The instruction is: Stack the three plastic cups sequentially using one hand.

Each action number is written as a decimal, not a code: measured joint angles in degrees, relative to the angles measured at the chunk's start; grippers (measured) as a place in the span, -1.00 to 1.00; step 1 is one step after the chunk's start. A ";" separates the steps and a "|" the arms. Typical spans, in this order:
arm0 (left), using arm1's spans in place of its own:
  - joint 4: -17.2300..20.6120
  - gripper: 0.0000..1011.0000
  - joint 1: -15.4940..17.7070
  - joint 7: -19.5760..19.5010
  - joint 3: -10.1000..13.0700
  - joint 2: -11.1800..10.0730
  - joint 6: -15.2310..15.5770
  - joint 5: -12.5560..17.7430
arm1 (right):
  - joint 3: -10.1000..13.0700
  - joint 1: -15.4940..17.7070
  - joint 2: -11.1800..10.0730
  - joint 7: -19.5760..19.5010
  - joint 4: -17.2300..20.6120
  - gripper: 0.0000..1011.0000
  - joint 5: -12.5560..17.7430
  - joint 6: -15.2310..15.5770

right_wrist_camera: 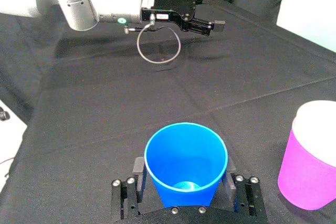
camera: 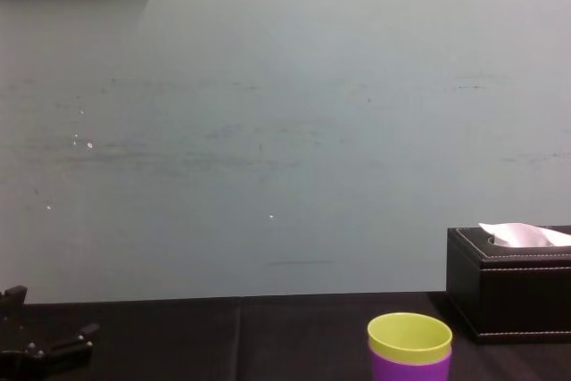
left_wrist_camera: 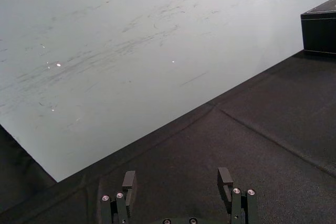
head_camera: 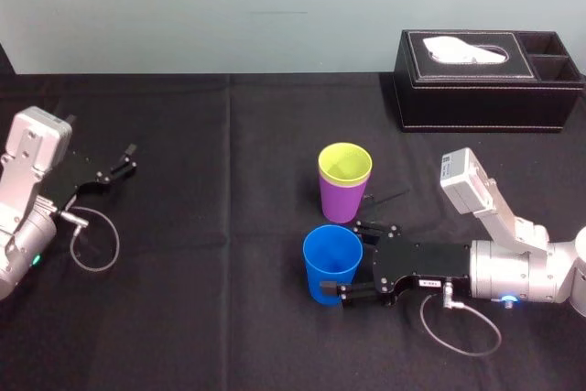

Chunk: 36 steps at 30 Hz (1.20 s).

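Closing on the blue cup (head_camera: 325,267) between its fingers, the right gripper (head_camera: 353,259) sits at lower centre of the head view. Just above it, the yellow-green cup (head_camera: 344,162) stands nested inside the purple cup (head_camera: 341,203). The left gripper (head_camera: 117,169) rests at far left, fingers apart.

we see a blue cup (head_camera: 331,263), yellow-green cup (head_camera: 344,164), purple cup (head_camera: 341,204), black tissue box (head_camera: 485,100) with white stitching, plain black tablecloth (head_camera: 220,299)

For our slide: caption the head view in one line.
Right gripper closes on the blue cup near the yellow-green cup nested in the purple cup; left gripper parked far left.
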State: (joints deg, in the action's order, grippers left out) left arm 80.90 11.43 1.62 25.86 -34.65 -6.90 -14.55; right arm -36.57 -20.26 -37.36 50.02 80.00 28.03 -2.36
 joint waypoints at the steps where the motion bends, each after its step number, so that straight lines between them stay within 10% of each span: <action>1: 0.00 1.00 0.00 0.00 0.00 0.00 0.00 0.00 | 0.01 0.00 -0.01 0.00 0.01 0.75 0.00 -0.01; 36: 0.00 1.00 0.00 0.00 0.00 0.00 0.00 0.00 | -0.05 0.15 -0.48 -0.35 0.85 0.43 -0.52 -0.19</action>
State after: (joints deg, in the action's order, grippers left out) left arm 80.90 11.43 1.62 25.86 -34.65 -6.90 -14.55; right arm -36.62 -20.11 -37.85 49.67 80.86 27.52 -2.55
